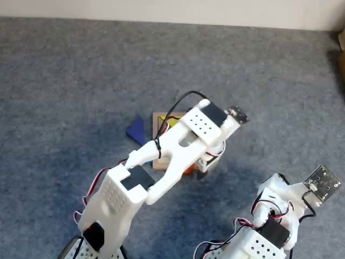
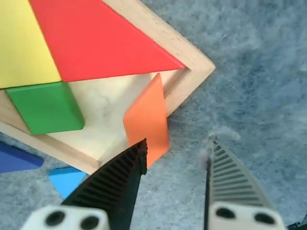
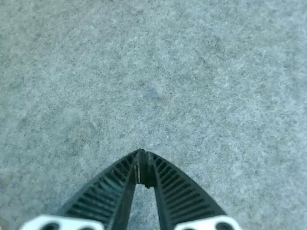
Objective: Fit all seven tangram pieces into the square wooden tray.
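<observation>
The square wooden tray [image 2: 192, 57] holds a yellow piece [image 2: 21, 43], a red triangle [image 2: 100, 36] and a green piece [image 2: 45, 106]. An orange piece [image 2: 148, 120] lies tilted across the tray's rim, partly inside and partly over the carpet. My left gripper [image 2: 176, 143] hangs open just above it, one finger [image 2: 129, 167] at the orange piece's edge, nothing between the fingers. A dark blue piece [image 2: 14, 159] and a light blue piece [image 2: 66, 179] lie outside the tray. My right gripper [image 3: 143, 158] is shut and empty over bare carpet.
From above, the left arm [image 1: 183, 143] covers most of the tray [image 1: 158, 116]; the dark blue piece [image 1: 136, 131] sits just left of it. The right arm [image 1: 275, 216] is folded at the lower right. Grey carpet surrounds everything.
</observation>
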`<move>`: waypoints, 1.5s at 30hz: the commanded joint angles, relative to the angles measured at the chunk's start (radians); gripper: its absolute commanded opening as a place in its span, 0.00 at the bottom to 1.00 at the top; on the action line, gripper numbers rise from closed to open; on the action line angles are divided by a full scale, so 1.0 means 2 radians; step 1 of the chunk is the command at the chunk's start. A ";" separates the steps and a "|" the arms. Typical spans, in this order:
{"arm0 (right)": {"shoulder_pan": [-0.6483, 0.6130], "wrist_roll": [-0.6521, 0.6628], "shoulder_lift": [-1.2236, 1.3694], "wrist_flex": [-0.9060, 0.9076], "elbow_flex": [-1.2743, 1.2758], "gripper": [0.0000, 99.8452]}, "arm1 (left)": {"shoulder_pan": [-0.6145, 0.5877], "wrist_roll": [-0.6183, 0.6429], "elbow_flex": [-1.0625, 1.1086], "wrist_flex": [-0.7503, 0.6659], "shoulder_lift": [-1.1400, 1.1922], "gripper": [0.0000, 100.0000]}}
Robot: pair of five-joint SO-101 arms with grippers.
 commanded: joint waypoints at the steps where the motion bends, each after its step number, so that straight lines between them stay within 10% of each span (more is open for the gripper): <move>1: 0.006 0.006 -0.001 -0.015 0.063 0.00 | -0.010 0.009 -0.003 -0.008 -0.012 0.20; 45: 0.006 0.006 -0.001 -0.015 0.063 0.00 | -0.107 -0.022 -0.110 0.045 0.048 0.16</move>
